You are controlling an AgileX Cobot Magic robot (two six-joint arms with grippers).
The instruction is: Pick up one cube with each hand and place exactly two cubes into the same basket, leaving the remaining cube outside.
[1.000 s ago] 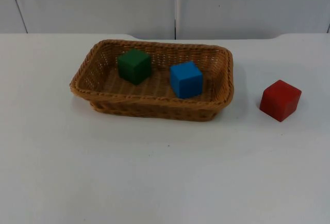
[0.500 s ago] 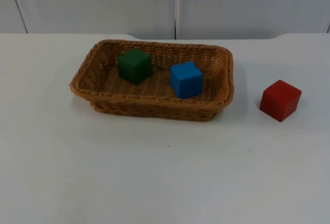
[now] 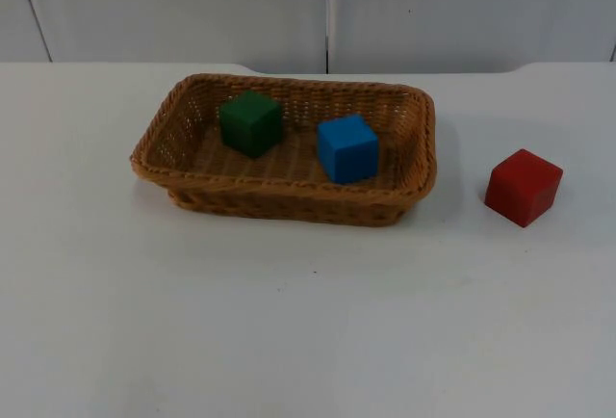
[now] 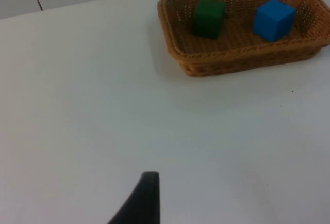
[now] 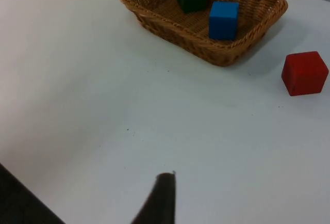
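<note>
A woven brown basket [image 3: 154,153] stands at the middle of the table, a little to the left. Inside it rest a green cube [image 3: 251,123] on the left and a blue cube [image 3: 347,148] on the right, apart from each other. A red cube [image 3: 523,187] sits on the table to the right of the basket, outside it. My left gripper [image 4: 147,195] waits over bare table well away from the basket [image 4: 178,53], with the green cube [image 4: 208,17] and blue cube [image 4: 274,19] far ahead. My right gripper [image 5: 164,195] likewise waits far from the basket [image 5: 154,22] and the red cube [image 5: 304,73].
The white table [image 3: 289,322] runs wide and bare in front of the basket. A grey partition wall [image 3: 192,4] closes the table at the back. A dark drop past the table's edge [image 5: 20,203] appears in the right wrist view.
</note>
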